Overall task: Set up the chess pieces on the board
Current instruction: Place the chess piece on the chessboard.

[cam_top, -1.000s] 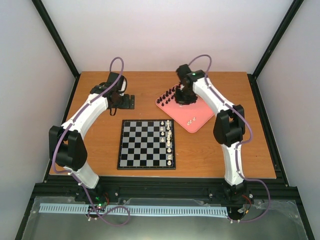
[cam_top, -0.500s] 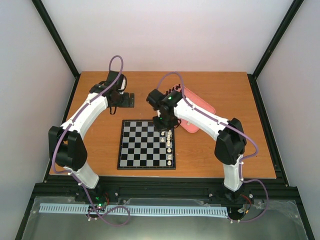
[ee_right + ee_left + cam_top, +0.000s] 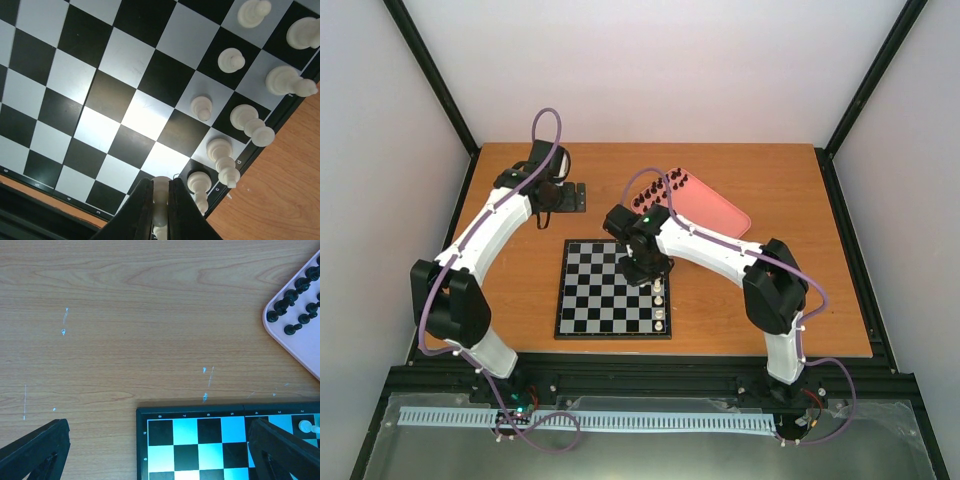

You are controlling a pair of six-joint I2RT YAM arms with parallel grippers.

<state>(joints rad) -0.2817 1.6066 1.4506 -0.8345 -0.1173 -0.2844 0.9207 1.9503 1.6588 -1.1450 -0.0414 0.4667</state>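
The board (image 3: 605,295) lies in the middle of the table. Several white pieces (image 3: 230,60) stand on the squares along its right side. My right gripper (image 3: 161,197) is shut on a white piece (image 3: 161,187) and holds it above the right part of the board, next to another white piece (image 3: 199,181). Several black pieces (image 3: 658,188) stand on the pink tray (image 3: 715,212). My left gripper (image 3: 563,197) is open and empty over bare wood beyond the board's far left corner (image 3: 145,415).
In the left wrist view the pink tray's corner (image 3: 300,347) with black pieces (image 3: 292,295) is at the upper right. Black frame posts and white walls enclose the table. The right arm reaches across from the right side over the board's far edge.
My right gripper has moved from the pink tray leftwards to the right part of the board, carrying a white piece. The left arm has shifted only slightly.
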